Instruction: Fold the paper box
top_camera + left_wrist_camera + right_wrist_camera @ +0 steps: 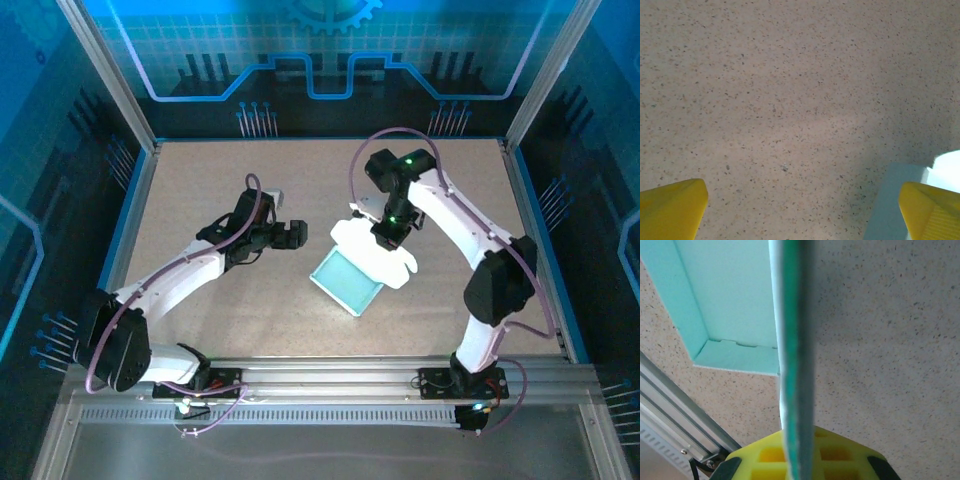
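Observation:
The paper box [347, 281] is a pale blue shallow tray at the table's middle, with pale flaps [372, 248] spread behind it. My right gripper [390, 233] points down over those flaps and is shut on one of them. In the right wrist view that flap [795, 340] runs edge-on up from the yellow gripper [799, 452], and the box's inner corner [732, 347] lies to its left. My left gripper [291, 235] hovers just left of the box, open and holding nothing. Its yellow fingertips [675, 207] stand wide apart over bare table, and a box corner [888, 207] lies by the right one.
The speckled tan table [220, 190] has free room to the left and at the back. An aluminium rail [330, 372] runs along the near edge, also seen as a rail [675, 402] in the right wrist view. Blue walls and metal posts [115, 75] enclose the sides.

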`<state>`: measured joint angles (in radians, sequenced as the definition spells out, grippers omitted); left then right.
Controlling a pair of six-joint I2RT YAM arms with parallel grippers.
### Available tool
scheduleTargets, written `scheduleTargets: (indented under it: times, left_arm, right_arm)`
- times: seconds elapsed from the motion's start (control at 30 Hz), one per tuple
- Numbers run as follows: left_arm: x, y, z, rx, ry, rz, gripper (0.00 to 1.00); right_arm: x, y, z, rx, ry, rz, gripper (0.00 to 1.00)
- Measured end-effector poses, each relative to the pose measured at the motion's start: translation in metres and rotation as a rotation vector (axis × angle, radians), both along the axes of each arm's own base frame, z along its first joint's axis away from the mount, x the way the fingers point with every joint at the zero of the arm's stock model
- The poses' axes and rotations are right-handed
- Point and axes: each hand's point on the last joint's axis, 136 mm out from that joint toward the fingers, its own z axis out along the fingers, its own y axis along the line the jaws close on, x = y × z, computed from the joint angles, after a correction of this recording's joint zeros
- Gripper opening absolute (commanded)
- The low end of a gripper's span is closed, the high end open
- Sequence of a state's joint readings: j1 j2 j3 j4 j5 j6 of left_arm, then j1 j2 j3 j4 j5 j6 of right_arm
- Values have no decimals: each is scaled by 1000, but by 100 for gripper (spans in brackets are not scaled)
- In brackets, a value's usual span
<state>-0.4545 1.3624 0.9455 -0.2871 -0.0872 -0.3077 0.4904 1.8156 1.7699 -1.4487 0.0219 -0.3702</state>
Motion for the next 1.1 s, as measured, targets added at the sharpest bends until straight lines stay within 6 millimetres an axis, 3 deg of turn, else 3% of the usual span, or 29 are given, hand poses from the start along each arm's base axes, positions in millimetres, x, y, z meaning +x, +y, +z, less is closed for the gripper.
scheduleTargets:
  times: [0.1,0.13,0.23,0.37,0.53,0.73,0.8,0.9,1.1]
  left_arm:
    - [-2,-4,-1,-16,10,-19,99]
    - [-3,-6,-1,-23,15,-26,99]
    - [-5,-10,-3,-41,29,-45,99]
    - [-8,-19,-5,-74,51,-80,99]
    - [-7,-32,-14,-114,81,-126,97]
    - [-7,-46,-49,-125,182,-165,88]
    - [-7,-50,-56,-134,210,-171,85]
    - [-4,-58,-62,-157,243,-174,79]
    - [-4,-73,-77,-197,307,-166,75]
  right_arm:
    - [15,6,2,-5,-10,20,58]
    - [21,7,3,-11,-20,21,66]
    - [32,10,7,-15,-51,14,83]
    - [41,6,17,-31,-113,-26,95]
    - [46,2,31,7,-234,-145,95]
    - [13,-17,82,251,-486,-450,92]
    - [-1,-22,85,318,-525,-536,92]
    - [-19,-26,69,354,-540,-665,91]
    - [-58,-19,7,314,-526,-831,85]
